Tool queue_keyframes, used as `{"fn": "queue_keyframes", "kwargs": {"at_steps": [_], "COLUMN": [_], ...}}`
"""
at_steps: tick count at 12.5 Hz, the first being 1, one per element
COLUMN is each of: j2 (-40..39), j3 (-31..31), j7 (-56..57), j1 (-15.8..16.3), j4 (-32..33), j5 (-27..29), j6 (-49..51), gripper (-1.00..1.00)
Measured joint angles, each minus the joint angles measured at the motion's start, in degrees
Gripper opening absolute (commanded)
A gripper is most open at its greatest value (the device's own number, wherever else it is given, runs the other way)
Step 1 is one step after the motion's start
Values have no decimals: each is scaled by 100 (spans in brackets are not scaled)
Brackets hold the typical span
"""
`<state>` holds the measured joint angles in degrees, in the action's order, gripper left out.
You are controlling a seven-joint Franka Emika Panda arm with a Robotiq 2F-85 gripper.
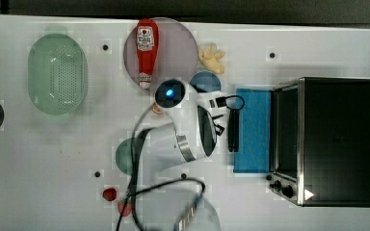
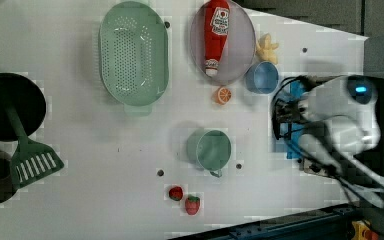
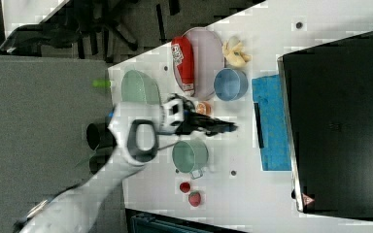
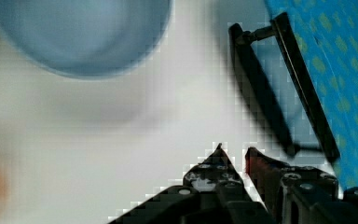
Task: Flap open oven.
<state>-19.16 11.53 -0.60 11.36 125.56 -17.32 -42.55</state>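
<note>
A: Where does the oven (image 1: 337, 139) sit?
B: At three o'clock in the top view, its blue door (image 1: 253, 130) folded flat.
A: The gripper (image 4: 235, 151)?
B: The wrist view shows its fingers a narrow slit apart, empty, beside the door handle (image 4: 303, 88). In the left view, the arm (image 2: 345, 120) hides the oven's front.

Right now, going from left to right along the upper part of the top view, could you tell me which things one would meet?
Green colander → ketchup bottle lying on the round plate → yellow banana bunch → blue oven door, flapped down flat → oven.
</note>
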Motion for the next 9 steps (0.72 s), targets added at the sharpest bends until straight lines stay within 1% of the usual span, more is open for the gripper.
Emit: {"fn": "queue_keyframes", "kwargs": {"at_steps": [1, 2, 4, 7, 9], "j2": [506, 1021, 1942, 2891, 3222], "j3": [-9, -15, 1, 63, 131], "j7": [0, -1, -2, -2, -3], "j1": [8, 13, 50, 90, 63], "j4": [-34, -145, -537, -1309, -1707], "j5": [468, 814, 1196, 1260, 1226], "j6": [330, 750, 1528, 2283, 2854], "gripper": [-65, -65, -65, -65, -65]}}
